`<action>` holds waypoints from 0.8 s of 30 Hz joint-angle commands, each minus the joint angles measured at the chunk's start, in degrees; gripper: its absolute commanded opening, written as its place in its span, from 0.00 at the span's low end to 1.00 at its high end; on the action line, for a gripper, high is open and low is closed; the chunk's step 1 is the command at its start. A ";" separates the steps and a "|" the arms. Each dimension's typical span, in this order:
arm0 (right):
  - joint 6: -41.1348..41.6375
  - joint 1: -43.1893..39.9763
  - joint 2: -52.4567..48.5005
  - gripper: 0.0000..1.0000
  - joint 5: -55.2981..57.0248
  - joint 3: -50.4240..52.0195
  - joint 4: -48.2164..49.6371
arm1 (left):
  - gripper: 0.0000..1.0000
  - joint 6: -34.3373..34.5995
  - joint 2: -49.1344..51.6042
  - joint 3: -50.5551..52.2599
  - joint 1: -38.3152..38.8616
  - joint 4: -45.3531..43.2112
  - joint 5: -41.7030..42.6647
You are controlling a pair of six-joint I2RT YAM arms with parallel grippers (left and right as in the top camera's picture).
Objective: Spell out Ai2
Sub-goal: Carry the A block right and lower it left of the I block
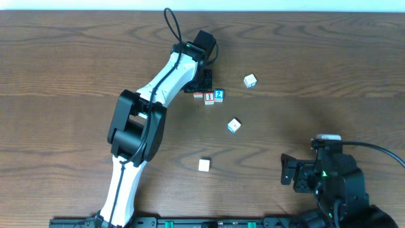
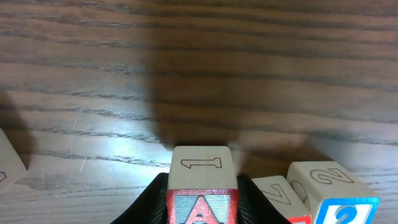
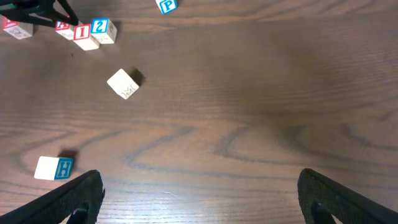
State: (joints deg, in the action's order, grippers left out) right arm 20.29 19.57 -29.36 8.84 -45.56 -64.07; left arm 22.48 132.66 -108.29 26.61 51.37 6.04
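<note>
Beside the I cube (image 1: 209,97), the left tool (image 2: 202,190) clenches the A cube (image 2: 201,205); the right tool (image 3: 199,193) gapes.

Red-edged A cube (image 2: 202,186), blue 2 cube (image 2: 339,202), brown wood-grain table (image 2: 249,62)

Pretty much all you get here is the surface (image 1: 63,50): dark brown wood, or a wood-look top, with long wavy grain running side to side. Past its far edge there's a thin pale strip (image 1: 285,4), can't tell if that's wall or floor. Lighting looks soft, with a whitish bright patch (image 2: 124,146) on the grain and blurry-edged shadows.
</note>
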 commanded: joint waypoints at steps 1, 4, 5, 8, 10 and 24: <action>-0.63 -0.44 0.11 0.99 0.37 -0.07 -0.07 | 0.06 1.46 0.85 0.57 -0.37 1.11 -0.07; -0.63 -0.44 0.11 0.99 0.37 -0.07 -0.07 | 0.06 2.03 0.85 0.57 -0.33 2.75 -0.22; -0.63 -0.44 0.11 0.99 0.37 -0.07 -0.07 | 0.06 2.21 0.85 0.57 -0.33 3.15 -0.22; -0.63 -0.44 0.11 0.99 0.37 -0.07 -0.07 | 0.06 2.45 0.85 0.57 -0.33 4.11 -0.04; -0.63 -0.44 0.11 0.99 0.37 -0.07 -0.07 | 0.06 2.43 0.85 0.57 -0.33 4.57 -0.04; -0.63 -0.44 0.11 0.99 0.37 -0.07 -0.07 | 0.06 1.73 0.83 0.57 0.11 6.01 1.60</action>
State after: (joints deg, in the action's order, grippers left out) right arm 20.29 19.57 -29.36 8.84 -45.56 -64.10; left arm 24.21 132.66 -108.29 26.48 56.95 7.16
